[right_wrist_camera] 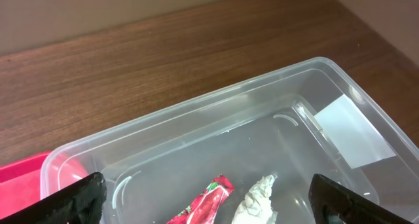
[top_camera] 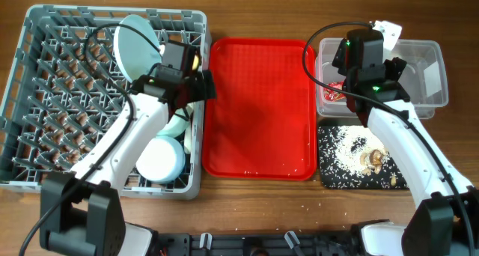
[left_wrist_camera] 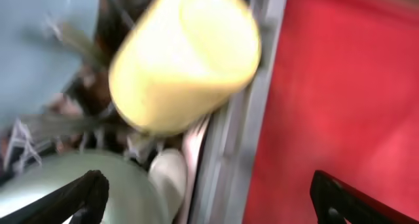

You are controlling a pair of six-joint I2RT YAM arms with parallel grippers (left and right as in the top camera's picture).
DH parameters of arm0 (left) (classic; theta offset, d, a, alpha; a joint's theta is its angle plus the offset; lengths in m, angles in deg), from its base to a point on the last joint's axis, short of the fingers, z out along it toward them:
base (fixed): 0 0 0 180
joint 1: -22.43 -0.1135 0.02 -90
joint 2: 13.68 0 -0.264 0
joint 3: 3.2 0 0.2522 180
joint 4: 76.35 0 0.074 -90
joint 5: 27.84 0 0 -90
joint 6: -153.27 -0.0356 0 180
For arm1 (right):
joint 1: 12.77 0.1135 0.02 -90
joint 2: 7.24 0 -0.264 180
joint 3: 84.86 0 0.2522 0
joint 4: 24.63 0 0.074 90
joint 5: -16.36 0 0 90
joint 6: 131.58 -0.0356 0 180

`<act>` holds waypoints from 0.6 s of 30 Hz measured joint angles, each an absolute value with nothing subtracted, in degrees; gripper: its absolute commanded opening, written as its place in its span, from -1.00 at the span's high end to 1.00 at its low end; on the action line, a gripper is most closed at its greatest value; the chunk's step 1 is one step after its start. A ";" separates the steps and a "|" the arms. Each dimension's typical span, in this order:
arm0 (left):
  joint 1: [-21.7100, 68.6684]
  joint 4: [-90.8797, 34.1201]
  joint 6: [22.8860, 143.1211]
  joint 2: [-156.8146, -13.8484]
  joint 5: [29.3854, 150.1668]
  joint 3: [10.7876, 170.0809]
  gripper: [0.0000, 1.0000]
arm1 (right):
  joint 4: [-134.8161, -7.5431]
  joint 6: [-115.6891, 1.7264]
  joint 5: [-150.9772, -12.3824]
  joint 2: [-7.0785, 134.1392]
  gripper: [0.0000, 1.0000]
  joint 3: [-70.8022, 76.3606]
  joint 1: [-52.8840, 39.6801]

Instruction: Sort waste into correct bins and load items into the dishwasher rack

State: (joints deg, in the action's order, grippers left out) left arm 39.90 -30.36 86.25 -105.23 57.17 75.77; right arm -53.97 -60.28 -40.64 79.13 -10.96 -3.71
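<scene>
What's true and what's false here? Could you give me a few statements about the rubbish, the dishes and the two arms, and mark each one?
1. The red snack wrapper lies in the clear tub. True.
2. The pale blue plate sits on the red serving tray. False: it stands propped up in the grey rack, left of that tray.
3. The black tray holds crumbs. True.
4. The right gripper grips the tissue. False: it hangs open above the tub, and the tissue lies inside beside the wrapper.
5. The left gripper is open, with the yellow cup in front of it at the rack's edge. True.
</scene>
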 measured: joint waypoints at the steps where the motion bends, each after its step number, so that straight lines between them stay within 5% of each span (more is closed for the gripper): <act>1: 39.69 -31.93 86.25 -104.51 57.01 75.83 -1.00 | -53.97 -60.28 -40.62 79.13 -1.00 -10.96 -3.71; 18: 39.62 -33.90 86.25 -100.51 56.40 76.66 -1.00 | -53.99 -60.28 -40.62 79.13 -1.00 -10.96 -3.71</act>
State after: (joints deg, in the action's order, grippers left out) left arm 39.62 -33.90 86.25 -100.51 56.40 76.66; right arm -53.99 -60.28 -40.62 79.13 -10.96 -3.71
